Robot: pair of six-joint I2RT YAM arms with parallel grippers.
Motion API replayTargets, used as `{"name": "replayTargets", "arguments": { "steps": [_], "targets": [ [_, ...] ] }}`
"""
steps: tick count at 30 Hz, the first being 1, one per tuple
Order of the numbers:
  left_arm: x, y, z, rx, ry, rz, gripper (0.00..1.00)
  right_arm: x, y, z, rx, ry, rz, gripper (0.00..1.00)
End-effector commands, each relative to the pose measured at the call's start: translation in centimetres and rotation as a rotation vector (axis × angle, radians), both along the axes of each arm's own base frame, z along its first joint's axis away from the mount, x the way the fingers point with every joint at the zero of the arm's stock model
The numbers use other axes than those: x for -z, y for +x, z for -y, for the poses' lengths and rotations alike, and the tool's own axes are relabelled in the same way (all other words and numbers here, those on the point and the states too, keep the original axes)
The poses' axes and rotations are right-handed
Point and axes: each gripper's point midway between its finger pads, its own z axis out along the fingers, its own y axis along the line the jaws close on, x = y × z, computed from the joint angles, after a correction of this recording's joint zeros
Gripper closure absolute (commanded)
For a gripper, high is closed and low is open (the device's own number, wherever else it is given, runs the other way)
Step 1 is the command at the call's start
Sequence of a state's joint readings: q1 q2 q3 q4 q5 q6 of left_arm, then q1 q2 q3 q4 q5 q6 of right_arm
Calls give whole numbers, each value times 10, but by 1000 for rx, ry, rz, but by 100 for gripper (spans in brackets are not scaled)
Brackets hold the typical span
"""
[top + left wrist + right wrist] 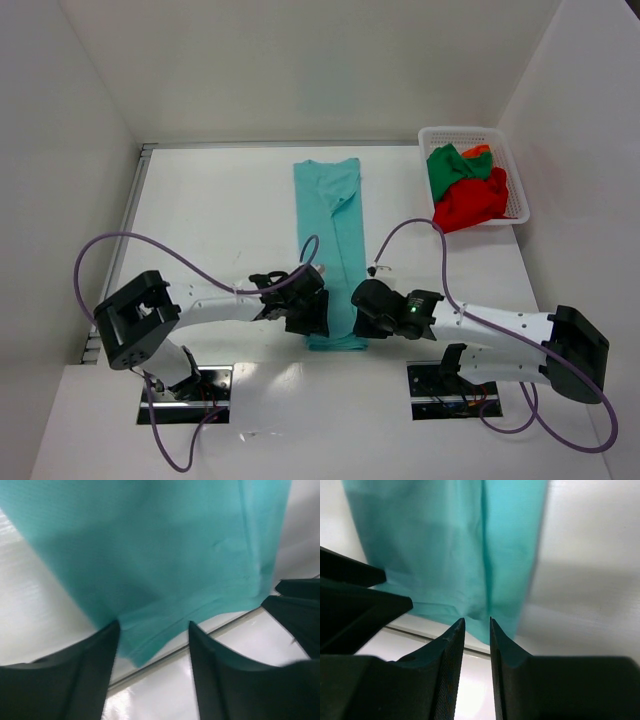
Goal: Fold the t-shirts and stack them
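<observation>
teal knit t-shirt [330, 235] lies as a long flat strip; left fingers [97, 660] apart astride near hem, right fingers [449, 655] narrowly apart.

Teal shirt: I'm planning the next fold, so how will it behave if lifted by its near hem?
Probably floppy: the teal shirt lies flat in a folded strip with soft creases, so it would likely sag. Likely light, being thin cloth. It may slide on the smooth table.
</observation>
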State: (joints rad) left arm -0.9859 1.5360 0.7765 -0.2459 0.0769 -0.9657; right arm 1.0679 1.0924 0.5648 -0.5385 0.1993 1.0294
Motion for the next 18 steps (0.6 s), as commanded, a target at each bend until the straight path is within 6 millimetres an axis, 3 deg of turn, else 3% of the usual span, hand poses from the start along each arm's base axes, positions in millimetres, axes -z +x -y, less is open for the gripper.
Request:
{"name": "replayTargets", "arguments": {
  "steps": [1,3,7,13,18],
  "targets": [
    [-1,4,-11,-11,71,38,32,-2,5,1,31,11,20,67],
    [2,4,-17,-32,102,36,27,1,5,1,31,13,21,66],
    [24,3,-28,-49,186,11,27,4,4,-1,26,9,10,66],
    [54,-6,-41,-52,294,-28,37,3,5,-3,26,17,14,66],
    [60,-6,-44,-62,316,-35,50,-1,5,-2,26,27,19,66]
  ]
}}
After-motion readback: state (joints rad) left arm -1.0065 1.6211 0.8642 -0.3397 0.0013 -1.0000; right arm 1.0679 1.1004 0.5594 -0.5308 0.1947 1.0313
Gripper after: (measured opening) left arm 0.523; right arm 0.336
